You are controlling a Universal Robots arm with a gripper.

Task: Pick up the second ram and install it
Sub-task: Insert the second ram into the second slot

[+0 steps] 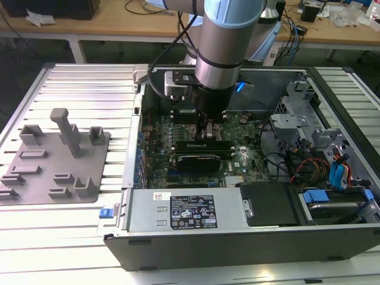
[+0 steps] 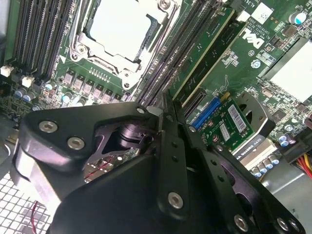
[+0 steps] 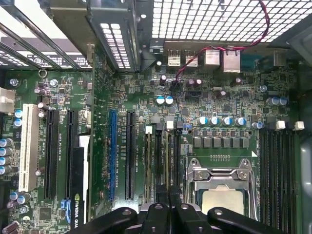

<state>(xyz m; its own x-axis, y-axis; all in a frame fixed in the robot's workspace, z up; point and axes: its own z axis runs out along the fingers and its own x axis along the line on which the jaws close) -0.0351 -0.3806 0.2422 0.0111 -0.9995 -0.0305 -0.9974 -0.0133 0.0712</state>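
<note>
Inside the open computer case, the gripper hangs low with its fingers pressed together. The green ram stick stands in a slot near the processor, close by. The stick looks light, stiff and fragile, so grip its thin edges.

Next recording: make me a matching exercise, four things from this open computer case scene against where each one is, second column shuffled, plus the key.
1 gripper
2 grey fixture plate
3 processor
4 labelled metal box

A on the slatted table, at the exterior view's left of the case
B seated on the motherboard
C lowered into the open case
D along the case's near side

Pairs: 1-C, 2-A, 3-B, 4-D
</note>
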